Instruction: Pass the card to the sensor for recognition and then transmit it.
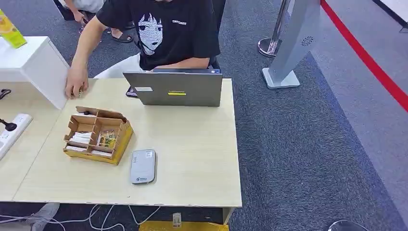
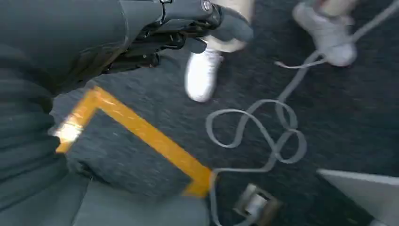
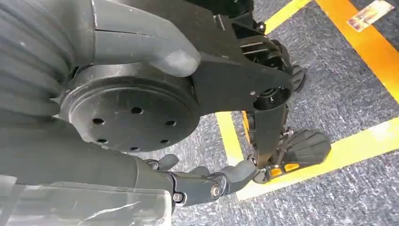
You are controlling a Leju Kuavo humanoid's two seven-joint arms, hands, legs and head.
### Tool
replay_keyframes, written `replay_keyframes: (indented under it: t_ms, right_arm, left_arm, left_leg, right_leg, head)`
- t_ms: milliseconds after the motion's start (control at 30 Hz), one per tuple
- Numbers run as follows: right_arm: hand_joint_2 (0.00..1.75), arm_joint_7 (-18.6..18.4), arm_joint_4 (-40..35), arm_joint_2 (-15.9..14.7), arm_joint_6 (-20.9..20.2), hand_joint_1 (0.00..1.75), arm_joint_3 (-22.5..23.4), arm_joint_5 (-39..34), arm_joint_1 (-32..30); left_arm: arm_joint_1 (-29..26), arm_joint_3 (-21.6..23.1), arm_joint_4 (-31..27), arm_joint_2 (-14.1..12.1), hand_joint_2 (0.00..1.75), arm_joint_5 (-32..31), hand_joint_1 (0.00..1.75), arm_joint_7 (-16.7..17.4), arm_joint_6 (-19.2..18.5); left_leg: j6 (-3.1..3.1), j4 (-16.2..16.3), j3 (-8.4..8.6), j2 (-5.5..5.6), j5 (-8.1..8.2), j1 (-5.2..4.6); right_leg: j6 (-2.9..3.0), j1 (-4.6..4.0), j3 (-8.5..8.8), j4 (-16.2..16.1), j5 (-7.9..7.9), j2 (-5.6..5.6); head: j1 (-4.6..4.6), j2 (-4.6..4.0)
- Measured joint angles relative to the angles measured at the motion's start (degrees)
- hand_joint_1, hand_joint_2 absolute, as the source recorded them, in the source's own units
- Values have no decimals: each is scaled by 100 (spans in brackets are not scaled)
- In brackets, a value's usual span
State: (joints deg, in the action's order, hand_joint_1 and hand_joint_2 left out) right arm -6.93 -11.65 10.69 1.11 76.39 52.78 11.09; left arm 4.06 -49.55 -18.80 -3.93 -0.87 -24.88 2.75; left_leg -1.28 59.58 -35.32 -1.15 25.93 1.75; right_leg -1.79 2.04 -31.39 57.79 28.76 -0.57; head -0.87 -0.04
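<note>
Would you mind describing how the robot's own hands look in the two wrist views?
The left hand has a grey ribbed cover, a smooth grey thumb and dark, jointed fingers with small silver screws. The right hand shows the same ribbed cover, a thick grey thumb, a black round plate with small holes, and dark fingers.

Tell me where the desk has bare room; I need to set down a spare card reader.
Free: the wide stretch of the desk right of the grey reader, in front of the laptop. Also the near-left corner below the cardboard organizer. Crowded: the far-left, with the person's hand and white box.
</note>
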Motion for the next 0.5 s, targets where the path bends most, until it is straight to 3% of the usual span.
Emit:
replay_keyframes:
  t_ms: [167,500]
  right_arm:
    - [175,-11,7,2,0,175,0,-61,84]
    - [175,-11,7,2,-2,175,2,-81,145]
  left_arm:
    - [4,0,267,68,175,-101,175,335,223]
    - [7,0,438,74,175,-120,175,442,293]
  left_leg:
    - [2,0,2,0,-2,1]
    - [2,0,1,0,-2,1]
  right_leg:
    - [0,-1,0,0,-2,2]
    - [0,-1,-1,0,-2,2]
  head:
    - [2,0]
    - [2,0]
